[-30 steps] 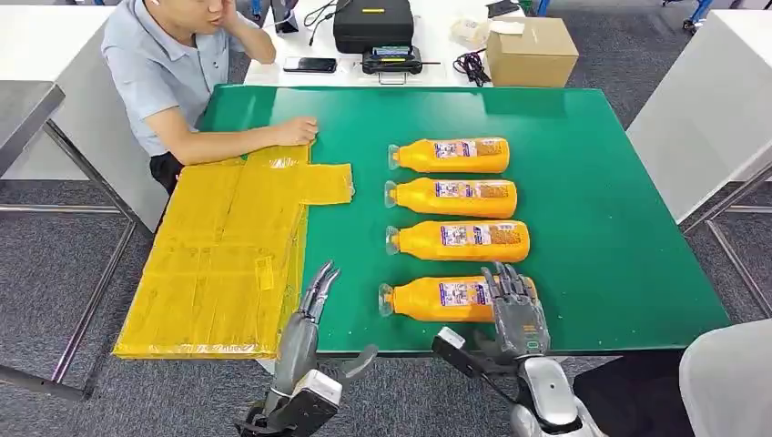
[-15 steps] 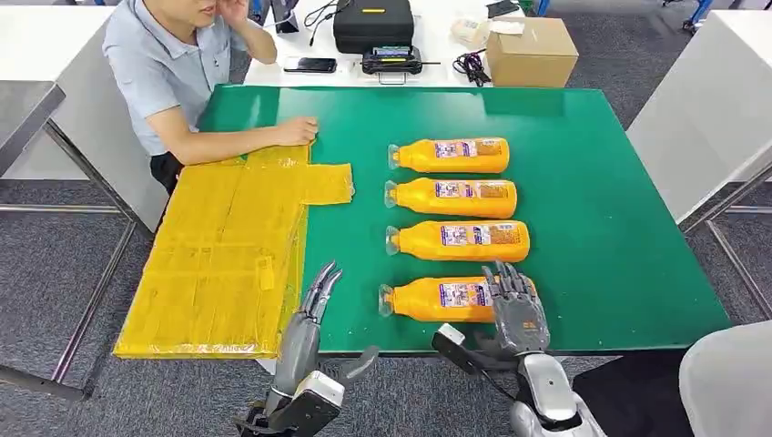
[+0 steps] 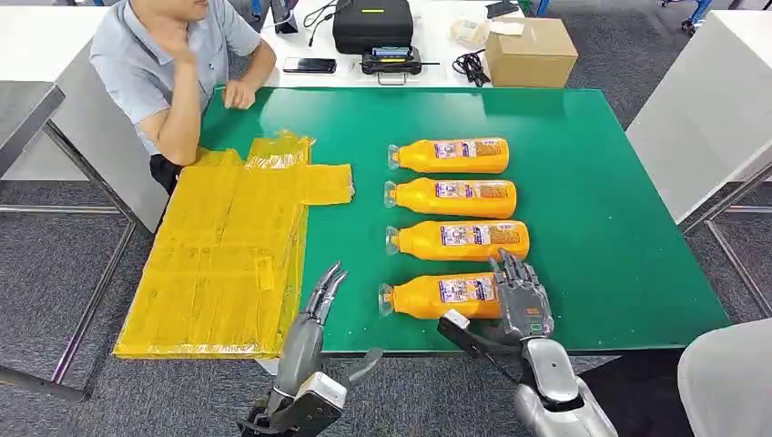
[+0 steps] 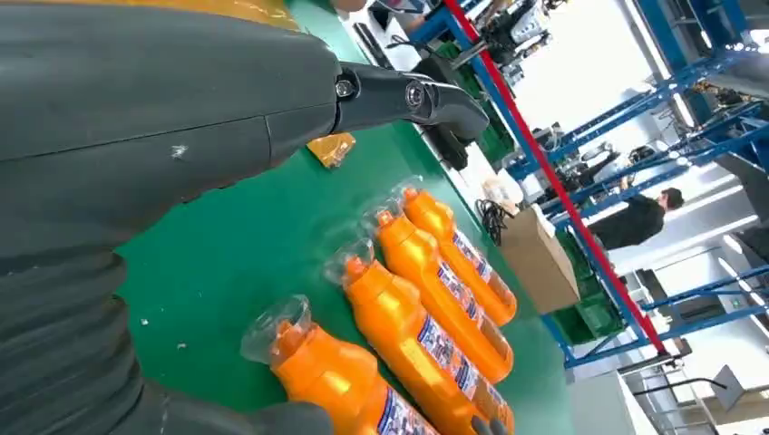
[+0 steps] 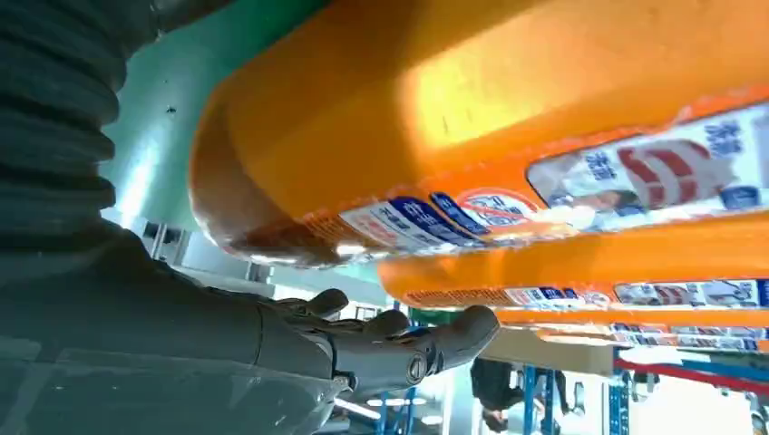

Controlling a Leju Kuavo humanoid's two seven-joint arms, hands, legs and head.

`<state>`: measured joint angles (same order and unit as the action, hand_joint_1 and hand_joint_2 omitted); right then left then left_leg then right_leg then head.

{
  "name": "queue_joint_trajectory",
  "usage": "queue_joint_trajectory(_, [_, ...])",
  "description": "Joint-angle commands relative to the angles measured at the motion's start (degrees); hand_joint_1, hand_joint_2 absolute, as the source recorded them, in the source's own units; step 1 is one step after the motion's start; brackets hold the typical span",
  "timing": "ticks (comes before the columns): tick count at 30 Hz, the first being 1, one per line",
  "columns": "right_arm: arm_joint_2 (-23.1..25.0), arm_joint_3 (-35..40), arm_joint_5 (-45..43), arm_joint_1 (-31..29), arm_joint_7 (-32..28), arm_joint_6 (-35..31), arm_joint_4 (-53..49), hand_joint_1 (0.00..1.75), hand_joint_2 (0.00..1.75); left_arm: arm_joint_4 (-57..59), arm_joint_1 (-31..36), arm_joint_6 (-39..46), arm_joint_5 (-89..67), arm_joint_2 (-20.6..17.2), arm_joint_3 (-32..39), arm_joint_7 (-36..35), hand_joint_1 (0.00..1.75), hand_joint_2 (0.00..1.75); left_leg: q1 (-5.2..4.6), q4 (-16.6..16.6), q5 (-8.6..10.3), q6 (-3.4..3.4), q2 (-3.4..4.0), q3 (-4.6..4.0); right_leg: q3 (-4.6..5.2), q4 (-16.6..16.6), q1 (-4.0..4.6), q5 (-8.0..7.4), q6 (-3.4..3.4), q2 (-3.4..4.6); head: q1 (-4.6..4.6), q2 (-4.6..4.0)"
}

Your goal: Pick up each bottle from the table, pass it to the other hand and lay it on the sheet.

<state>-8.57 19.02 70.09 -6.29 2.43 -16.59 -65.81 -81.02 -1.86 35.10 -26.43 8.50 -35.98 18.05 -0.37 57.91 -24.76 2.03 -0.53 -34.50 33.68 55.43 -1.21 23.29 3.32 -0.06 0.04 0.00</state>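
Head view: right robot hand (image 3: 521, 302) is at the nearest bottle (image 3: 437, 296), lying at 6 o'clock on the green surface (image 3: 601, 209). Left robot hand (image 3: 319, 300) hovers, fingers apart, beside the yellow sheet (image 3: 228, 264) at 9 o'clock.

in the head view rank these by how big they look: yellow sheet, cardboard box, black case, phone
1. yellow sheet, by far the largest
2. cardboard box and black case: they look much alike, and the case is cut off by the picture's edge, so no ranking between them
3. phone, the smallest
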Motion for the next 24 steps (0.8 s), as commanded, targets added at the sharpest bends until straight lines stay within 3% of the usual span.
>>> queue_joint_trajectory(1, [-0.94, -1.88, -6.38, -1.02, -2.80, 5.57, 8.71, 1.75, 1.75, 2.16, 1.04, -0.94, 0.23, -0.61, -1.91, -0.02, 0.00, 1.75, 0.05, -0.07, -0.02, -0.10, -0.08, 0.21, -0.26, -0.10, 0.06, 0.04, -0.12, -0.11, 0.02, 0.00])
queue_joint_trajectory(18, [-1.34, -2.50, -9.76, -0.39, -4.62, 6.39, 9.65, 1.75, 1.75, 2.63, 1.31, -1.31, 0.56, -0.47, -1.94, 0.65, 0.00, 1.75, 0.04, -0.07, -0.02, -0.08, -0.14, 0.38, -0.42, -0.12, 0.05, 0.05, -0.11, -0.16, 0.02, 0.00])
queue_joint_trajectory(24, [-2.54, -4.13, -20.66, 3.30, -12.91, 7.43, 9.01, 1.75, 1.75, 3.05, 1.20, -0.26, 3.08, 0.25, -1.00, 3.46, 0.00, 1.75, 0.10, -0.10, -0.03, -0.09, -0.25, 0.60, -0.54, -0.21, 0.11, 0.08, -0.13, -0.28, 0.02, 0.00])
